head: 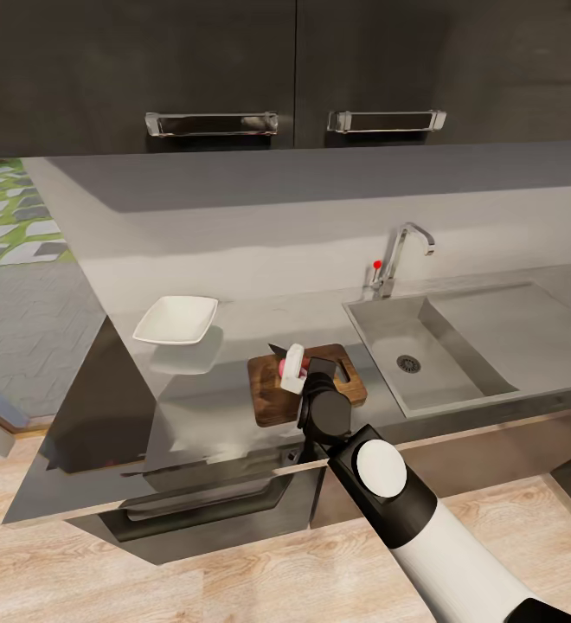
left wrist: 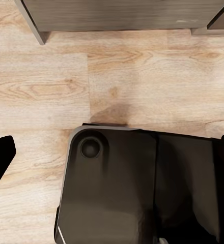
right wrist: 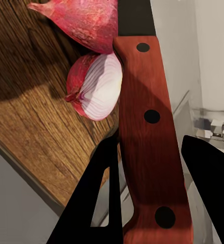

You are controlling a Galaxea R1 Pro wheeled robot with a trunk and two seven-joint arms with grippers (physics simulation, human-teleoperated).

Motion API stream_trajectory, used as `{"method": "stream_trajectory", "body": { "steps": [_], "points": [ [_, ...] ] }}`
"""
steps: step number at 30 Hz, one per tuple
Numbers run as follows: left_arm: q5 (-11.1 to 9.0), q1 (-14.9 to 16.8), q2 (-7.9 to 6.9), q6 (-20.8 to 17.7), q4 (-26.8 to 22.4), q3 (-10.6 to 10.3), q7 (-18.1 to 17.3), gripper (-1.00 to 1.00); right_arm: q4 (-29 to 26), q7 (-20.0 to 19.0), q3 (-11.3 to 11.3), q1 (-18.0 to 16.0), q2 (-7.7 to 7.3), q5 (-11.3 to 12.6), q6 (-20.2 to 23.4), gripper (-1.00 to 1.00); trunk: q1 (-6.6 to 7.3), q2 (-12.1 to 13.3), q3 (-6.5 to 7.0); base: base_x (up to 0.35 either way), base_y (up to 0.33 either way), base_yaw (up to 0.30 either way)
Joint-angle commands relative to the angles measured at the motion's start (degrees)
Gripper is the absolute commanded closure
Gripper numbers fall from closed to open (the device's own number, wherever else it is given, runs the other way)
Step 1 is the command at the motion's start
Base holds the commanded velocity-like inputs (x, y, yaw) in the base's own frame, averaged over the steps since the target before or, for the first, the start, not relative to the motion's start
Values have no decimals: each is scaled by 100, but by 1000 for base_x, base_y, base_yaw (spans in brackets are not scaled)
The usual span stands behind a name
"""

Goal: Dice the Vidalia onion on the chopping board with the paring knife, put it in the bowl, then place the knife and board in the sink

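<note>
Here, centre frame, your right gripper [right wrist: 152,168] grasps the knife [right wrist: 150,127] over the board [head: 307,385], beside two onion [right wrist: 94,86] halves. The board nearly reaches the countertop's [head: 234,320] front edge. Bowl [head: 176,319] sits at left, sink [head: 433,355] at right, bare steel between. Your left gripper's [left wrist: 112,152] fingers are spread over wood floor [left wrist: 66,76].

Right arm [head: 441,528]: white shell, black joints (round white cap); black pincer [right wrist: 158,168] fingers.
</note>
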State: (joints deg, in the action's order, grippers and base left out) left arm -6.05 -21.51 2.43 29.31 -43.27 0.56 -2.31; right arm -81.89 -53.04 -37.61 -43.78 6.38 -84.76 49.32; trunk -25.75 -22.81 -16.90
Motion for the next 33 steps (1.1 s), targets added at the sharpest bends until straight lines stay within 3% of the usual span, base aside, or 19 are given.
{"method": "stream_trajectory", "body": {
  "steps": [1,33],
  "points": [
    [-46,-3,3,2,-7,5,-24,-100,-3,-59,-10,-8,2,-58,17,100,-4,-11,-10,0,0,0],
    [-46,-3,3,-4,-6,8,-24,-100,7,-57,-10,-8,-5,-58,13,100,-4,-11,-10,0,0,0]
  ]
}}
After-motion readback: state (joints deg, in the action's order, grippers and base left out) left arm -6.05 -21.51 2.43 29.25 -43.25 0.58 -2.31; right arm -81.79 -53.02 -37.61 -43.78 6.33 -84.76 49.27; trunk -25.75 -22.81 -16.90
